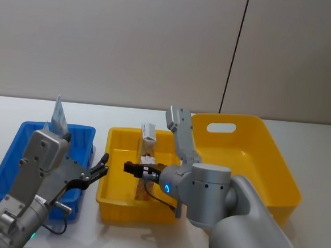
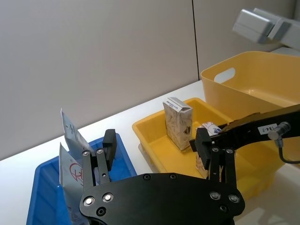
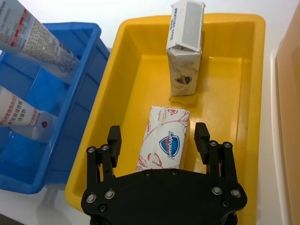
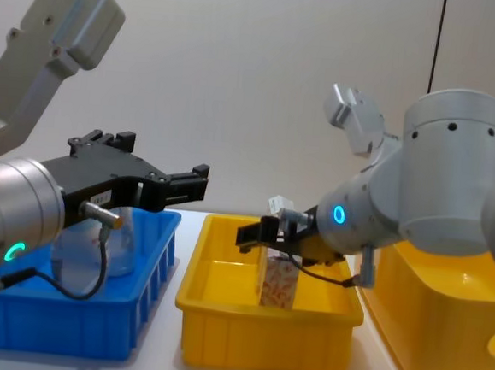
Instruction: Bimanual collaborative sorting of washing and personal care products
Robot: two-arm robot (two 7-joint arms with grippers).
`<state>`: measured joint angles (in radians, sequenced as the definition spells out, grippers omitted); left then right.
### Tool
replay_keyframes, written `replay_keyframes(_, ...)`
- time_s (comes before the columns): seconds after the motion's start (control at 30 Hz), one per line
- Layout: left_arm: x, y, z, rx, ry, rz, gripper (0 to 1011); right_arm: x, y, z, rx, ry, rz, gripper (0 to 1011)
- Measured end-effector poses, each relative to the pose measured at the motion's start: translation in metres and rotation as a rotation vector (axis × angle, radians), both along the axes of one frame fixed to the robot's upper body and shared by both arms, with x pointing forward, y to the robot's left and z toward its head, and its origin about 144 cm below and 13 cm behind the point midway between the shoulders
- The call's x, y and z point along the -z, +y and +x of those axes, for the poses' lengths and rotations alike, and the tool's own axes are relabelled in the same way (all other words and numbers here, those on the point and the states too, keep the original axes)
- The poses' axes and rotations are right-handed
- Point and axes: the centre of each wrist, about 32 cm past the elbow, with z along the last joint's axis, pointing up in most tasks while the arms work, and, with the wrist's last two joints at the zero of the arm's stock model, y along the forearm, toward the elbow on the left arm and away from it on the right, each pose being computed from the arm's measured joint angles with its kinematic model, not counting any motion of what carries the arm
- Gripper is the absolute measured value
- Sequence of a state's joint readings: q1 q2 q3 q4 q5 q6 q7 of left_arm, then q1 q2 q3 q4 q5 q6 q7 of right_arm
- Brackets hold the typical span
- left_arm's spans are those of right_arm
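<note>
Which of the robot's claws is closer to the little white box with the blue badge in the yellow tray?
Right. The right gripper is directly above the small white carton, fingers open to either side. The left gripper is off to the side, up by the blue bin.

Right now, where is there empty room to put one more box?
The big yellow plastic tub looks bare inside. The shallow yellow tray has free floor beside its two cartons. Crowded: the blue bin with white tubes, and mid-tray under the right gripper.
</note>
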<state>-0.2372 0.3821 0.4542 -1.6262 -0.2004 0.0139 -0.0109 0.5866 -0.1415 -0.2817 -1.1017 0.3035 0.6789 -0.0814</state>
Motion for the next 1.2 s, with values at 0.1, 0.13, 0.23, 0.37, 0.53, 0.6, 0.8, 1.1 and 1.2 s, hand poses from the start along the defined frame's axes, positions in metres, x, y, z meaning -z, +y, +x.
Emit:
replay_keyframes(0.1,0.000,0.000,0.000,0.000,0.000,0.000,1001,0.001,0.001,0.003,0.002,0.016,-0.003,914)
replay_keyframes(0.13,0.000,0.000,0.000,0.000,0.000,0.000,1001,0.001,0.002,0.004,0.003,0.021,-0.003,862)
replay_keyframes(0.23,0.000,0.000,0.000,0.000,0.000,0.000,1001,0.002,0.004,0.006,0.005,0.038,-0.009,774)
replay_keyframes(0.37,0.000,0.000,0.000,0.000,0.000,0.000,1001,0.003,0.006,0.010,0.008,0.062,-0.015,651)
replay_keyframes(0.53,0.000,0.000,0.000,0.000,0.000,0.000,1001,0.003,0.007,0.014,0.011,0.081,-0.019,496)
replay_keyframes(0.6,0.000,0.000,0.000,0.000,0.000,0.000,1001,0.003,0.008,0.015,0.013,0.088,-0.019,424)
replay_keyframes(0.8,0.000,0.000,0.000,0.000,0.000,0.000,1001,0.000,0.007,0.017,0.018,0.092,-0.017,371)
replay_keyframes(1.1,0.000,0.000,0.000,0.000,0.000,0.000,1001,-0.014,0.003,0.015,0.027,0.033,-0.016,368)
replay_keyframes(1.2,0.000,0.000,0.000,0.000,0.000,0.000,1001,-0.019,0.002,0.013,0.030,0.009,-0.015,368)
